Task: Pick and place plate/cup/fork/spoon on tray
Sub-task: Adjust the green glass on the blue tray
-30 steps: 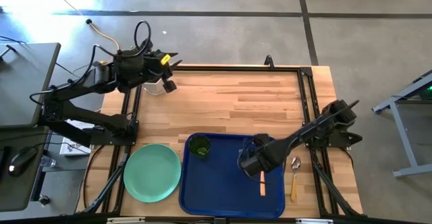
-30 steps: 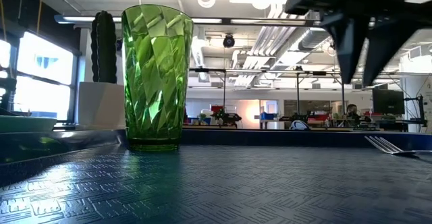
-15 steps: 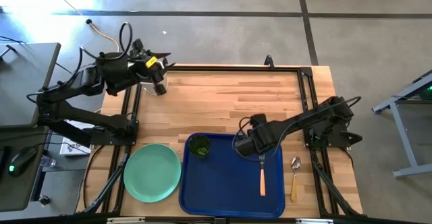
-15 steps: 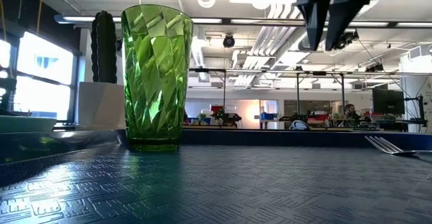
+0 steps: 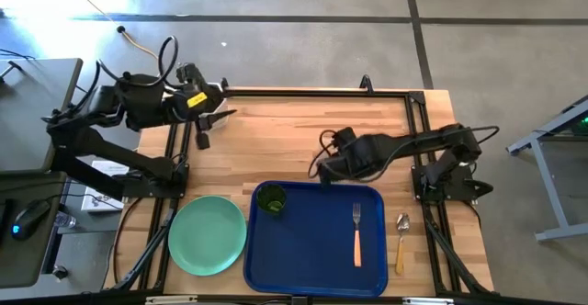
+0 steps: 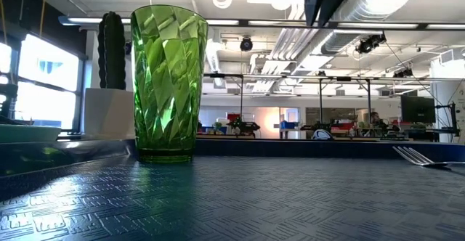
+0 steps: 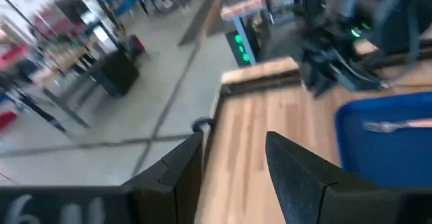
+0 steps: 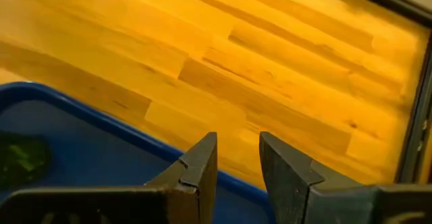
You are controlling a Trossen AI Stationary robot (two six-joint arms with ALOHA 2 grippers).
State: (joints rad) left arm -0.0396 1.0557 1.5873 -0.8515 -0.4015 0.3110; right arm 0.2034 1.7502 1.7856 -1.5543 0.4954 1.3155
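The dark blue tray point(image 5: 312, 250) lies at the table's near edge. The green cup point(image 5: 270, 199) stands upright in its far left corner and fills the left of the low view point(image 6: 168, 81). The orange-handled fork point(image 5: 356, 233) lies flat on the tray's right part, tines toward the far edge. The spoon point(image 5: 401, 242) lies on the wood to the right of the tray. The mint-green plate point(image 5: 207, 235) lies flat to the left of the tray. My right gripper point(image 5: 322, 172) hovers over the tray's far rim, open by a narrow gap and empty point(image 8: 236, 160). My left gripper point(image 5: 204, 129) is open and empty at the far left point(image 7: 233, 163).
A dark cactus point(image 6: 111, 41) in a white pot point(image 6: 107, 112) stands beyond the cup in the low view. Bare wood point(image 5: 303, 135) lies between the two grippers and the far edge. A black frame point(image 5: 413, 130) runs along the table's sides.
My right gripper has risen from the fork and gone toward the table's far edge and a little left, to the tray's far rim. The fork stays lying on the tray. My left gripper has drawn back toward the table's left edge and turned.
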